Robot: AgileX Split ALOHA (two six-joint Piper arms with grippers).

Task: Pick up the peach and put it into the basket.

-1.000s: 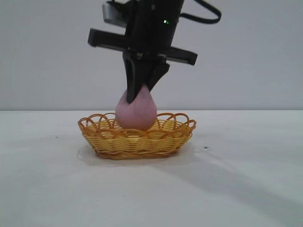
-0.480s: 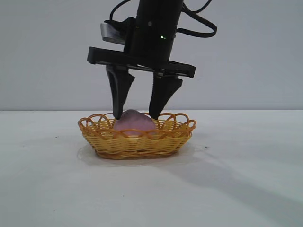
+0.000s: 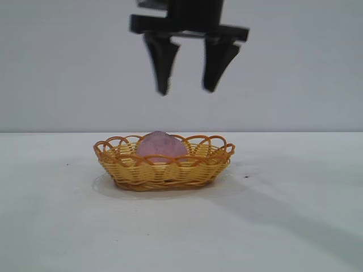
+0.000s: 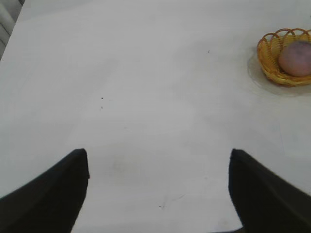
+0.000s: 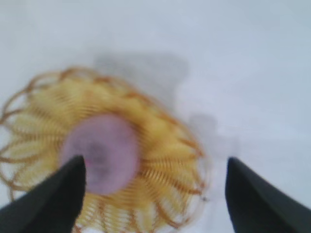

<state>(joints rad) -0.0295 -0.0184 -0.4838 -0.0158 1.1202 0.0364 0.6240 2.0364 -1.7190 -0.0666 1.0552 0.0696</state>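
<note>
The peach (image 3: 161,144) sits in the basket (image 3: 164,170), near its middle, with the top of the fruit showing above the looped rim. The right gripper (image 3: 188,89) hangs directly above the basket, well apart from the fruit, fingers spread wide and holding nothing. Judgement: placement looks done; the step in hand is the retreat. To do it well, lift straight up until the fingertips are well above the rim loops, and only then swing away, so that no finger can catch the wicker and drag the light basket across the table (image 3: 295,215). Do not bring the fingers together while they are over the fruit. The left gripper (image 4: 158,191) is parked over bare table, well apart from the basket, fingers spread with nothing between them; leave it there. Orientation: in the exterior view the peach reads as a low rounded dome. The right wrist view shows a rounded, slightly oval outline (image 5: 99,154), but you cannot tell where the tip points, so the long axis is uncertain. The basket's long axis runs left to right in the exterior view.
</note>
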